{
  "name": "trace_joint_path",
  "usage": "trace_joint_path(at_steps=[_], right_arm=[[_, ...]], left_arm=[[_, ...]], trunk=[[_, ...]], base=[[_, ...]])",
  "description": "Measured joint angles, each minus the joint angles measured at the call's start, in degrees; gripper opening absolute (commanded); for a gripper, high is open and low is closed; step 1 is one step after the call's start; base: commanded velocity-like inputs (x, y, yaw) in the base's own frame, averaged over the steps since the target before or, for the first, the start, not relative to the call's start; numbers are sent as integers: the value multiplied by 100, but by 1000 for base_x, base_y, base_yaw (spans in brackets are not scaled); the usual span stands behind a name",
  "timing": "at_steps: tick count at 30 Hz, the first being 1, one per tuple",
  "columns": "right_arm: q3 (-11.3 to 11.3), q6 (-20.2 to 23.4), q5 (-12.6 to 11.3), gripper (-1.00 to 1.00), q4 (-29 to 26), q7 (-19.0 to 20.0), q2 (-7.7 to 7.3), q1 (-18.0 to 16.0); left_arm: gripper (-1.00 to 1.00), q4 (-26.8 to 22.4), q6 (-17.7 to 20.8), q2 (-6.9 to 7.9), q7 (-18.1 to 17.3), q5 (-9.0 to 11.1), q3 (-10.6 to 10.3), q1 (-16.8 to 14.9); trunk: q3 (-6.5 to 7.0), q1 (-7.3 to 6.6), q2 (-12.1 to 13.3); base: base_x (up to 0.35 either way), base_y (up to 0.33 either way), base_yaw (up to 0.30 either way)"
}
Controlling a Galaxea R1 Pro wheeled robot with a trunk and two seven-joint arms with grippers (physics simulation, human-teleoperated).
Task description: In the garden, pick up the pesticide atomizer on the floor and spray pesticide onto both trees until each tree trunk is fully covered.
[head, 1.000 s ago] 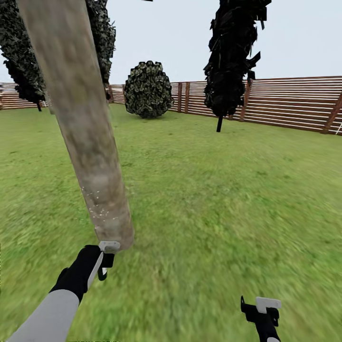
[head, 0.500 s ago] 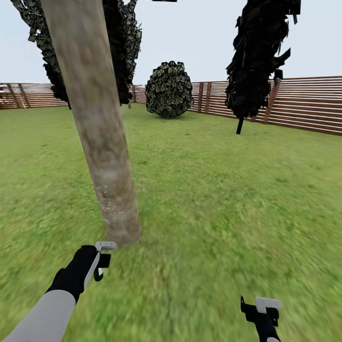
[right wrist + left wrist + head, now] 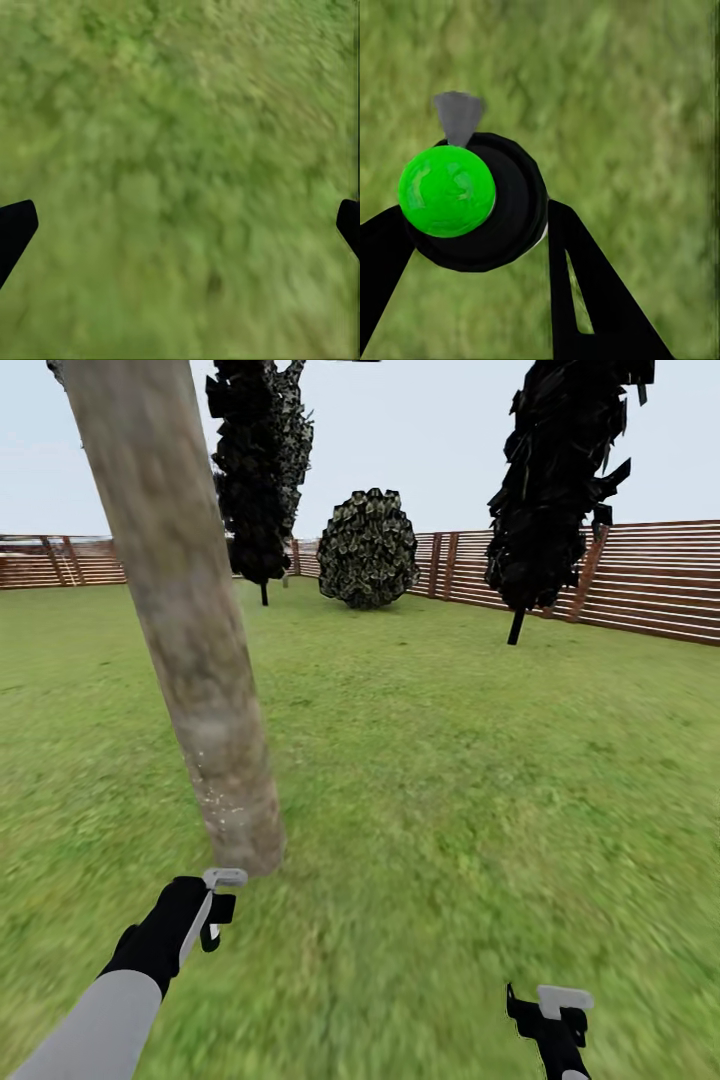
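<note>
A thick grey-tan tree trunk (image 3: pixel 205 680) leans across the left of the head view, with pale whitish pesticide specks (image 3: pixel 215 797) on its lowest part. My left gripper (image 3: pixel 216 913) hovers over the grass just in front of the trunk's base. In the left wrist view it (image 3: pixel 480 251) is shut on the pesticide atomizer (image 3: pixel 502 202), a round dark bottle with a bright green cap and a small grey nozzle. My right gripper (image 3: pixel 553 1012) hangs low at the right over the lawn; its black fingertips (image 3: pixel 15 229) stand far apart, open and holding nothing.
Green lawn (image 3: pixel 470 780) stretches to a brown slatted fence (image 3: pixel 650 580). Two near-black slim conifers (image 3: pixel 560 480) (image 3: pixel 258 480) and a round bush (image 3: pixel 368 550) stand far back near the fence.
The whole view has shifted: the bush and conifers slid right and a second conifer came clear of the trunk. Both arms keep their places in the picture.
</note>
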Motion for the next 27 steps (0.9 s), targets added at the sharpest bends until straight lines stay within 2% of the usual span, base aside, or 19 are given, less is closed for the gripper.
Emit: trace_joint_path(at_steps=[10, 27], right_arm=[[1, 0, 1, 100, 1, 1, 0, -1], [6, 0, 3, 100, 2, 2, 8, -2]], left_arm=[[-100, -12, -5, 0, 5, -8, 1, -2], [-100, -11, -4, -2, 1, 16, 9, 2]], trunk=[[0, 0, 0], [0, 0, 0]], base=[[145, -273, 37], [144, -269, 276]])
